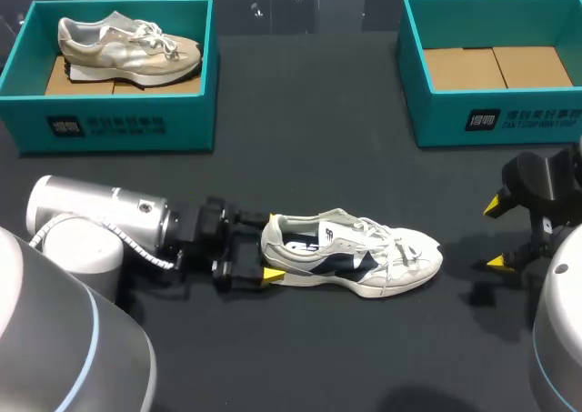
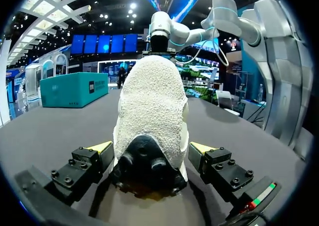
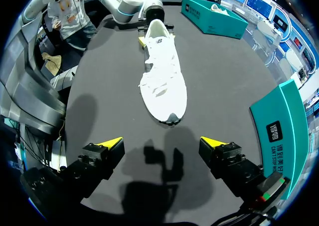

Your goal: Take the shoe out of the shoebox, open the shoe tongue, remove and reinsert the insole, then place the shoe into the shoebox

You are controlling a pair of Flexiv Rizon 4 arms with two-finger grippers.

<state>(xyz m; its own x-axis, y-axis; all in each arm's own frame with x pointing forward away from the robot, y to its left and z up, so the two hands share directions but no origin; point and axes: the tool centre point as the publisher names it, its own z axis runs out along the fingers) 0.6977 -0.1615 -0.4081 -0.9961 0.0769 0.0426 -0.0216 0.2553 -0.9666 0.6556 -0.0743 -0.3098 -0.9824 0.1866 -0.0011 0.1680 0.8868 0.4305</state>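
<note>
White shoe (image 1: 350,253) lies lower centre, its heel between the parted fingers of the left claw (image 1: 269,246), not clearly pinched. Right claw (image 1: 494,234) gapes empty at the right edge. An off-centre squeeze could spin the shoe away.

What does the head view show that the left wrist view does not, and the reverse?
Head view only: the beige sneaker in the left teal cardboard shoebox, the empty inside of the right teal shoebox, the open right gripper. Left wrist view only: the rough heel, with a black patch, of the white lace-up sneaker, close up. Both: that sneaker on the black table, the left gripper at its heel.
</note>
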